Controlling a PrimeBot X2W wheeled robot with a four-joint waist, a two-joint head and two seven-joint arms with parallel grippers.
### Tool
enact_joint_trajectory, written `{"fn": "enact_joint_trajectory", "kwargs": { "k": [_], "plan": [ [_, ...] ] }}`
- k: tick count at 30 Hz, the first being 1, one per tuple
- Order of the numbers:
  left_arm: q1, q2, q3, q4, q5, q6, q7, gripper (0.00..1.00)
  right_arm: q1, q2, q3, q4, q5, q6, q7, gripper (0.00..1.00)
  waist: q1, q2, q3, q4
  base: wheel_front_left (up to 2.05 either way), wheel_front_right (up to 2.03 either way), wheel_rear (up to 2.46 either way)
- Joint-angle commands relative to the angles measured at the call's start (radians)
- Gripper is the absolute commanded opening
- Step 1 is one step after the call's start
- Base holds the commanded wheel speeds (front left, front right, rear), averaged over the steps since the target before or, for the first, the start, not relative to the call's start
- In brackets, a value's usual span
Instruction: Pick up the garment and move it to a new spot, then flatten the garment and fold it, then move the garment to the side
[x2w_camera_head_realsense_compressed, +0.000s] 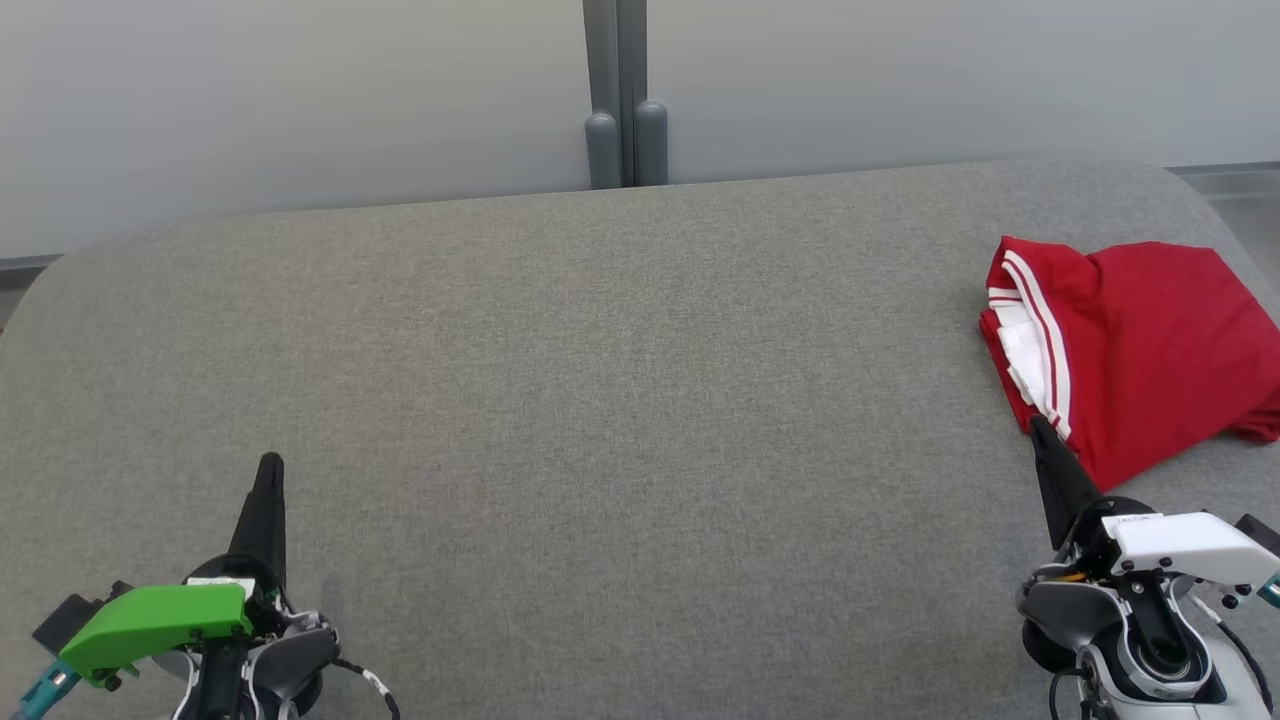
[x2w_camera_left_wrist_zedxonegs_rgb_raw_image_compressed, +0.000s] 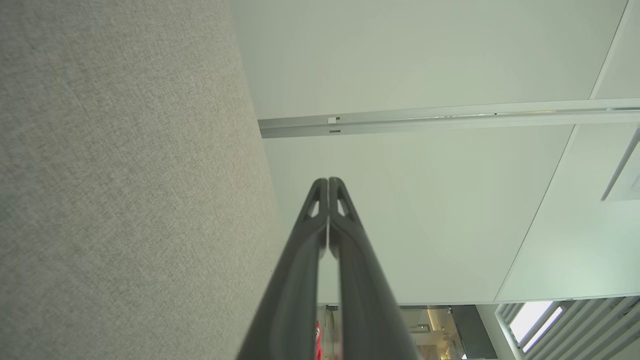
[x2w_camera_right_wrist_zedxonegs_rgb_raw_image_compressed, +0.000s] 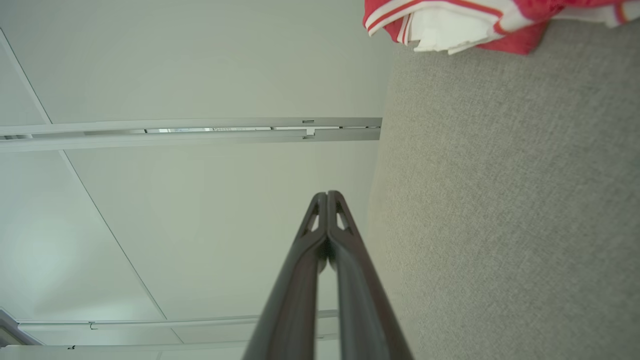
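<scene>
The garment (x2w_camera_head_realsense_compressed: 1150, 340) lies folded at the cushion's (x2w_camera_head_realsense_compressed: 620, 400) right edge. The right gripper (x2w_camera_head_realsense_compressed: 1038, 428) points at the garment's near hem, so a careless sweep could shove the garment off the edge or drag its fold open. Each gripper's 2 fingers are pressed fully together and hold nothing. The right wrist view shows that pair short of the garment. The left gripper (x2w_camera_head_realsense_compressed: 270, 465) sits well apart from the garment.

Lighting is bright, even and diffuse, leaving barely any shadow on the grey cushion (x2w_camera_head_realsense_compressed: 600, 400); the head view is sharp, the wrist views stretch towards their edges, and one window (x2w_camera_left_wrist_zedxonegs_rgb_raw_image_compressed: 530, 320) is overexposed.
</scene>
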Motion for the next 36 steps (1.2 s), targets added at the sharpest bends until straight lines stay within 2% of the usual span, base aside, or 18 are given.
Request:
{"fn": "enact_joint_trajectory", "kwargs": {
  "k": [1, 36],
  "plan": [
    [-0.019, 0.007, 0.005, -0.009, -0.026, -0.007, 0.007, 0.00, 0.013, -0.005, -0.006, -0.009, 0.023, 0.000, 0.007, 0.00, 0.0000, 0.0000, 0.000, 0.000, 0.00, 0.00, 0.00],
    [-0.018, 0.007, 0.006, -0.010, -0.034, -0.007, 0.011, 0.00, 0.013, -0.005, -0.008, -0.010, 0.036, 0.000, 0.011, 0.00, 0.0000, 0.0000, 0.000, 0.001, 0.00, 0.00, 0.00]
  ]
}}
